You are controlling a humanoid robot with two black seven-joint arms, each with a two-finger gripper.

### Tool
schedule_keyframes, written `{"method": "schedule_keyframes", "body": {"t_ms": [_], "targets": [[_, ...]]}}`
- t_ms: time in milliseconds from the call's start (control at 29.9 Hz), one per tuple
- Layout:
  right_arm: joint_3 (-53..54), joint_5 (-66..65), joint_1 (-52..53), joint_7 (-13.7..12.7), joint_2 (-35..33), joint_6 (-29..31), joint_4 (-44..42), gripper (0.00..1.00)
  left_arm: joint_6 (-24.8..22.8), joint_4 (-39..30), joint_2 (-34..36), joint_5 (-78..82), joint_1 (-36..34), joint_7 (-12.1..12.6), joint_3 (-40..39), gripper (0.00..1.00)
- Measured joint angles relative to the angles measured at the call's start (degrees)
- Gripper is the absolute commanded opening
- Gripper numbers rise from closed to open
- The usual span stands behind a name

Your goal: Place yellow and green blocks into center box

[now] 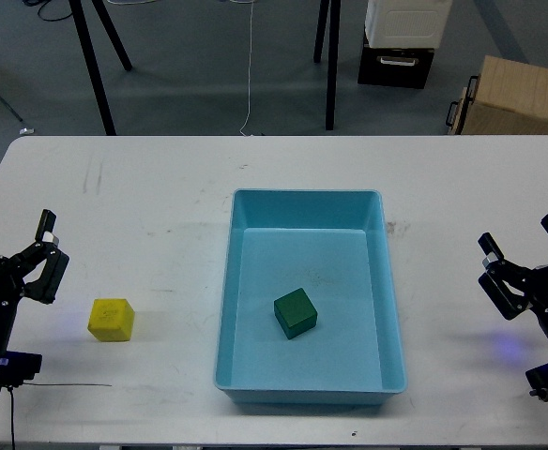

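A light blue box (392, 309) sits in the middle of the white table. A green block (295, 313) lies inside it, on its floor. A yellow block (111, 320) lies on the table left of the box. My left gripper (47, 255) is open and empty, just up and left of the yellow block, not touching it. My right gripper (523, 262) is open and empty above the table at the right, well clear of the box.
The white table (143, 197) has its front edge close below the box. Beyond its far edge stand black stand legs (330, 66), a black and white case (401, 42) and a wooden cabinet (513, 94) on the floor.
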Motion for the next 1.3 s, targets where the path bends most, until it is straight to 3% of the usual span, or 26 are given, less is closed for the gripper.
{"method": "schedule_keyframes", "body": {"t_ms": [200, 401, 568, 868, 1303], "targets": [[0.44, 0.14, -0.69, 0.0, -4.04, 0.0, 0.01, 0.99, 0.0, 5.28, 0.86, -0.35, -2.33, 1.92, 0.18, 1.0], [1.06, 0.17, -0.95, 0.0, -4.92, 0.0, 0.11, 0.99, 0.0, 4.78, 5.08, 0.28, -6.13, 3.06, 0.51, 1.0], [1.14, 0.11, -1.07, 0.0, -4.94, 0.0, 0.11, 0.99, 0.0, 2.26, 14.89, 3.59, -8.12, 3.13, 1.07, 1.0], [1.27, -0.08, -0.84, 0.04, -4.23, 0.0, -0.28, 0.99, 0.0, -1.43, 33.35, 16.18, -9.73, 3.03, 8.71, 1.0], [1.53, -0.18, -0.68, 0.06, -4.16, -0.01, -0.59, 0.99, 0.0, -3.53, 56.05, 32.53, -27.28, 3.93, 30.91, 1.0]]}}
